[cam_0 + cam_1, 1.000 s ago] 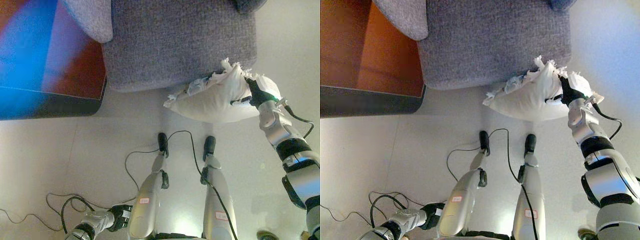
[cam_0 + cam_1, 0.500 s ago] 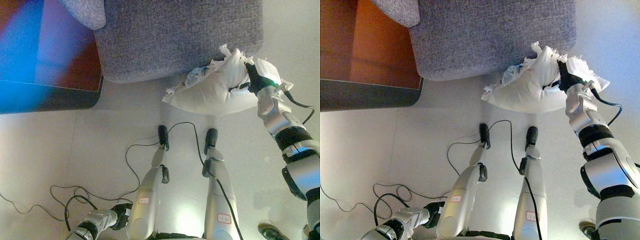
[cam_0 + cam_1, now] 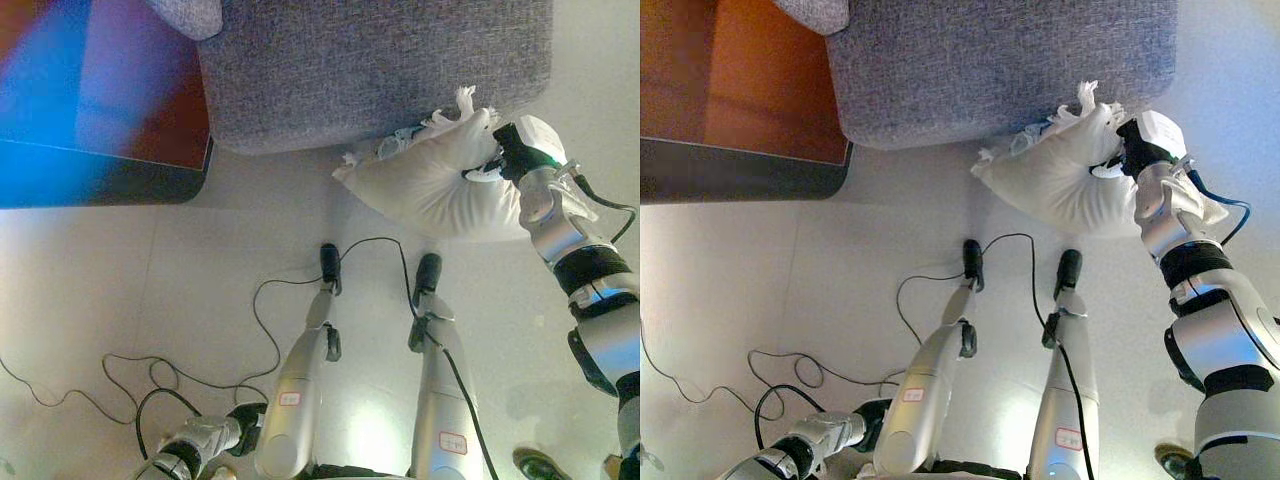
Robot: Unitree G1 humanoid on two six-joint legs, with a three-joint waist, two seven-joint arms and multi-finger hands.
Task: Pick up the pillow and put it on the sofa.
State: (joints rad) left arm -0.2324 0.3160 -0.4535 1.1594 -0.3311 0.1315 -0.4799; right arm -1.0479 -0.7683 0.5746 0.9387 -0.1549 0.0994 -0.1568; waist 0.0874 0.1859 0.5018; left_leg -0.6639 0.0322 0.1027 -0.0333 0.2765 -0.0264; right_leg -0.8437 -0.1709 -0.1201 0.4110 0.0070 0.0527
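Observation:
A white pillow with a frilled edge rests on the floor just in front of the grey sofa, its upper edge against the sofa's front. My right hand is curled into the pillow's right end and is just closing on it. The pillow slopes down to the left below the sofa. My left hand hangs low at the bottom left, near the floor, with its fingers open and nothing in it.
A dark wooden table with a black edge stands left of the sofa. A grey armrest is at the sofa's top left corner. A shoe shows at the bottom right on the pale floor.
The view has shifted, so the sofa sits higher in the picture. My right hand is now closing on the pillow, which still leans against the sofa's front edge.

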